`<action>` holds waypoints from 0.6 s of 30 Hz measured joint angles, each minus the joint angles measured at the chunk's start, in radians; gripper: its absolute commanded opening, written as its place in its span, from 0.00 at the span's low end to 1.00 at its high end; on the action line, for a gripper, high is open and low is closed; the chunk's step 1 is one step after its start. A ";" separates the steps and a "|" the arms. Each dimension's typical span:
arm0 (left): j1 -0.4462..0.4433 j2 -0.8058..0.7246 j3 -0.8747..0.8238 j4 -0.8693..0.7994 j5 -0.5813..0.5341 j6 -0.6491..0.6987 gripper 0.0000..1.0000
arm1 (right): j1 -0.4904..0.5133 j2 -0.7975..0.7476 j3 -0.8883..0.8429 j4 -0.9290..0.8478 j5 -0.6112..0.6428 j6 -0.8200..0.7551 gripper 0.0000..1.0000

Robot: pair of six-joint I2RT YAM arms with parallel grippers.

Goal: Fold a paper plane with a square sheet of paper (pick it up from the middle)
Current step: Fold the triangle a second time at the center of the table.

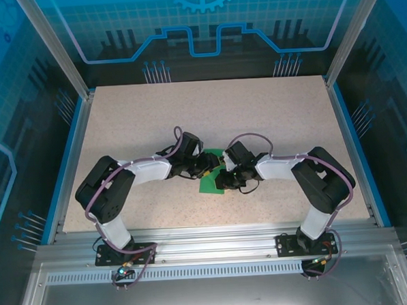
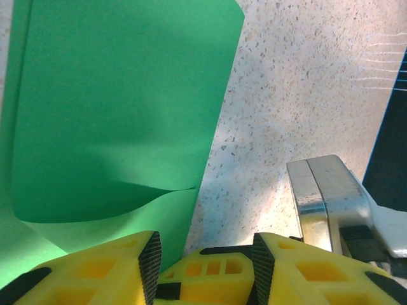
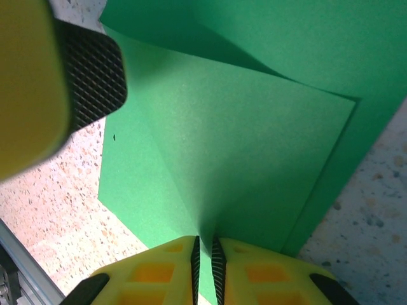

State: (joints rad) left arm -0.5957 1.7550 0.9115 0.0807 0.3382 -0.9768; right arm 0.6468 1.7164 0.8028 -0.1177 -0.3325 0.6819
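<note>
Closest to the right wrist camera, the right gripper [image 3: 203, 259] has its two yellow fingers pressed almost together, pinching a raised crease of the square sheet of paper [image 3: 241, 159]. There is one green sheet, doubled over so that two layers show. It lies on the speckled table [image 1: 256, 115] near the middle, between the two arms. The left gripper [image 2: 203, 270] stands released, with a clear gap between its two black pads, and the sheet's edge runs just beside its left finger. Its wrist view shows the upper layer curling and one silver metal block [image 2: 324, 197] to the right. The overhead view shows only a small green patch under the two meeting grippers.
</note>
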 measured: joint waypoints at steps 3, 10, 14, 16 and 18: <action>0.000 0.020 0.000 0.019 0.006 -0.013 0.46 | -0.002 0.000 -0.005 0.007 -0.002 0.010 0.17; -0.003 0.096 0.000 0.058 0.007 -0.019 0.45 | -0.002 -0.002 -0.006 0.008 -0.001 0.010 0.17; -0.001 0.097 0.000 0.058 -0.003 -0.011 0.45 | -0.002 -0.006 -0.014 0.018 0.000 0.010 0.16; 0.002 0.097 0.000 0.057 -0.003 -0.003 0.45 | -0.003 -0.007 -0.018 0.023 0.001 0.009 0.16; 0.010 0.097 0.000 0.056 -0.003 0.015 0.45 | -0.003 -0.008 -0.019 0.023 0.003 0.006 0.16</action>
State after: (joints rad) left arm -0.5854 1.8515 0.9119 0.1368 0.3347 -0.9615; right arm 0.6441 1.7088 0.7841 -0.0952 -0.3294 0.6884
